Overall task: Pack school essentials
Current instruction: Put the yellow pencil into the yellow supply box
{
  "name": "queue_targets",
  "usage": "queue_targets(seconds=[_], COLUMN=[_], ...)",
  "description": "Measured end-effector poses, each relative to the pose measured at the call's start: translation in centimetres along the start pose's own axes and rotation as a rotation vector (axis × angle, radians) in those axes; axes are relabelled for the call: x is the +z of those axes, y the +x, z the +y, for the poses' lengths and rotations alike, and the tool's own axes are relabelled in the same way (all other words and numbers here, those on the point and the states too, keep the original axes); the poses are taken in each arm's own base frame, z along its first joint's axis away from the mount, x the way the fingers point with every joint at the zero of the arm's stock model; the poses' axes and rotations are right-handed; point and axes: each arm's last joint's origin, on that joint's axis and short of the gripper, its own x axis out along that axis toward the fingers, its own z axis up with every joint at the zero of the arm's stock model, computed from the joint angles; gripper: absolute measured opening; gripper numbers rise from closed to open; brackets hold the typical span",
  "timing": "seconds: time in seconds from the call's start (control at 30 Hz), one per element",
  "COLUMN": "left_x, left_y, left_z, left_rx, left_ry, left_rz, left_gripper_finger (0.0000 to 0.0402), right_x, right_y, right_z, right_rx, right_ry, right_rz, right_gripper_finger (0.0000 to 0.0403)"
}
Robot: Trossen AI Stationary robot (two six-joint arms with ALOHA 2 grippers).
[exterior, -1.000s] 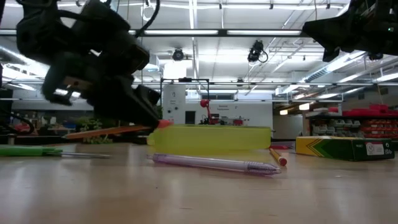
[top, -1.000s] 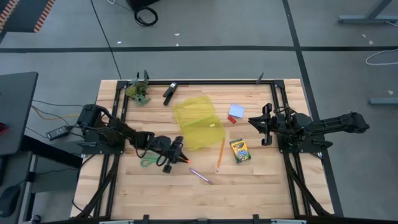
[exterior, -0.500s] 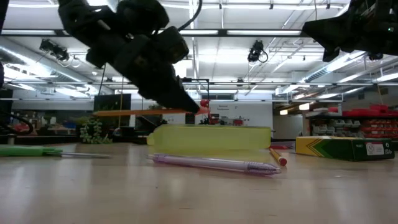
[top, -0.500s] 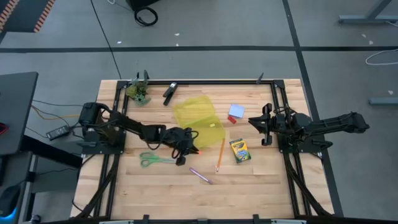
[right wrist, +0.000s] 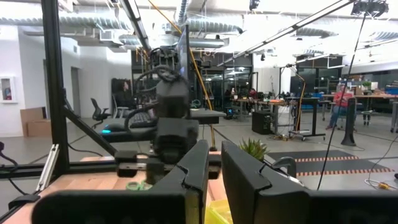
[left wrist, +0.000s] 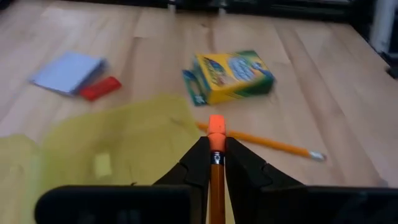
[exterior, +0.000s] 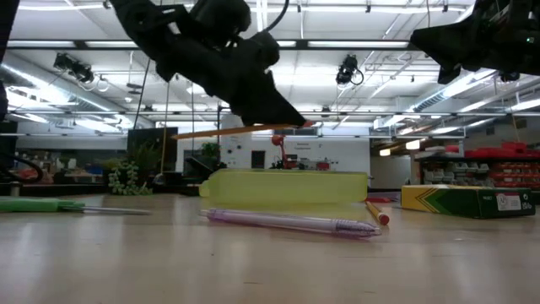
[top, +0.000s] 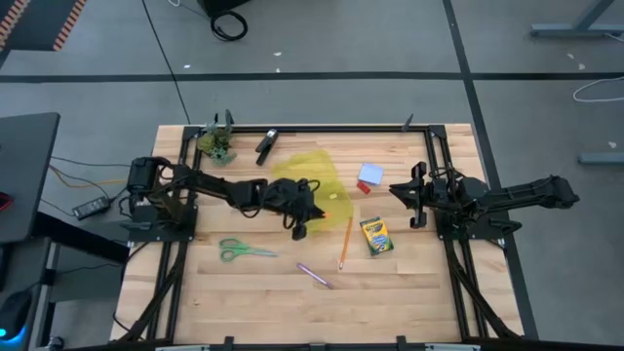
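Note:
My left gripper point(top: 304, 213) hangs above the yellow see-through pouch point(top: 314, 185) and is shut on an orange pencil point(exterior: 236, 131). The pouch lies flat on the table. To its right lie the second orange pencil point(top: 345, 242), the green-yellow crayon box point(top: 374, 235), the pale blue notepad point(top: 371, 173) and the red eraser point(top: 364, 187). Nearer me lie the green-handled scissors point(top: 244, 251) and the purple pen point(top: 314, 275). My right gripper point(top: 398, 189) waits at the table's right side, its fingers together on nothing. My left gripper point(left wrist: 216, 152) pinches the orange pencil between its two fingers just behind the eraser end point(left wrist: 216, 126), which sticks out past the fingertips. The pencil runs along the fingers. It is lifted clear and lies nearly level above the pouch point(exterior: 287, 186).
A black clip point(top: 265, 145) and a small green plant clump point(top: 218, 144) sit near the far left corner. A dark frame rail point(top: 341, 128) runs along the table's far edge. Bare wood lies along the near edge.
My left gripper has carried the orange pencil up and toward the table's right and far side, from beside the scissors to above the yellow pouch. The pencil has stayed nearly level in the hold. The right arm has kept still.

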Motion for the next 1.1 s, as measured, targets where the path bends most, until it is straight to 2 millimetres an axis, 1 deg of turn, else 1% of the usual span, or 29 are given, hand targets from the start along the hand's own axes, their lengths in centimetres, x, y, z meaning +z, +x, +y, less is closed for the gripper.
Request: queue_targets(seconds=[0.1,0.4,0.53,0.7,0.9,1.1], left_x=[0.4,0.5,0.4,0.4,0.2,-0.9], left_y=[1.3,6.0,7.3,7.6,7.6,7.5], left_z=[0.8,3.4,4.5,5.2,5.1,5.0], left_rx=[0.018,0.065,0.083,0.095,0.095,0.144], left_ry=[-0.017,-0.063,-0.075,-0.101,-0.134,-0.159], left_rz=[0.0,0.026,0.028,0.027,0.037,0.055], left_gripper_finger=[0.0044,0.0046,0.0045,0.0041,0.0046,0.0041], right_x=[0.0,-0.1,-0.1,-0.1,-0.1,-0.1], right_y=[0.0,0.0,0.0,0.0,0.0,0.0], right_z=[0.0,0.0,0.0,0.0,0.0,0.0], right_rx=[0.0,0.0,0.0,0.0,0.001,0.0], right_ry=[0.0,-0.001,-0.001,-0.001,-0.001,-0.001], right_rz=[0.0,0.006,0.006,0.007,0.006,0.007], right_gripper_finger=[0.0051,0.0051,0.0051,0.0051,0.0051,0.0051])
